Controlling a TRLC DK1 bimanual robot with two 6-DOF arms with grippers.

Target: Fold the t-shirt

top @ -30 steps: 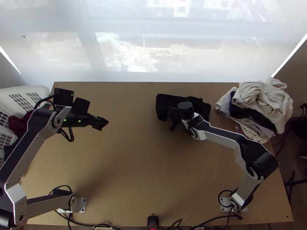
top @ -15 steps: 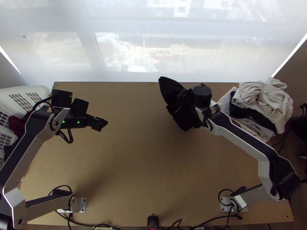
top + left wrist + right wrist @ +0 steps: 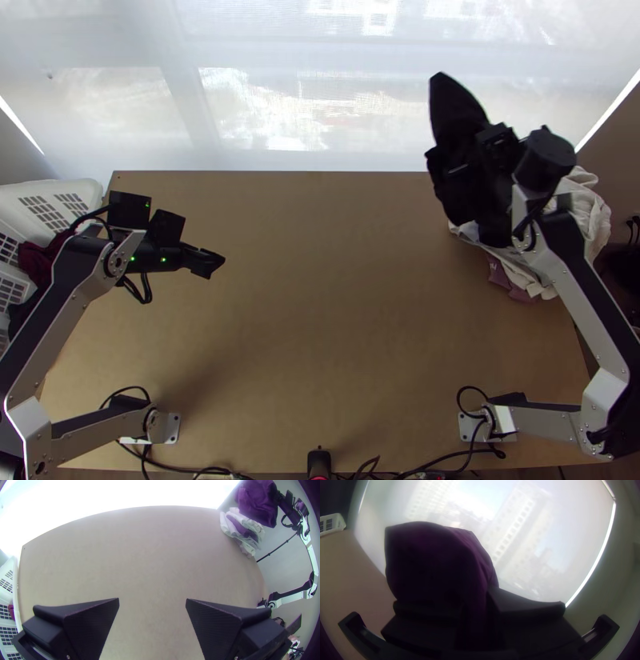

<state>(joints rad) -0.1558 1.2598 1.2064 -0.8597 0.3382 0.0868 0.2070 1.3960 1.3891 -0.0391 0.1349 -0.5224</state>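
While the t-shirt (image 3: 436,560) hangs as a compact dark bundle from the right gripper (image 3: 476,605), the step in hand looks like putting it away rather than making another fold. It is raised at the far right of the desk (image 3: 320,320), over or just beside the heap of pale and dark clothes (image 3: 245,530), whose near side shows below it. The right fingers pinch the cloth at one end and the rest sticks out beyond them towards the far side; how many layers they grip, I cannot tell. The left gripper (image 3: 152,599) is over the left part of the desk, its fingers spread wide with nothing between them.

Next, I judge, the right arm needs to centre the bundle over the heap, lower it until it has support, and only then let go. Released too high, it could unfold or slide off.
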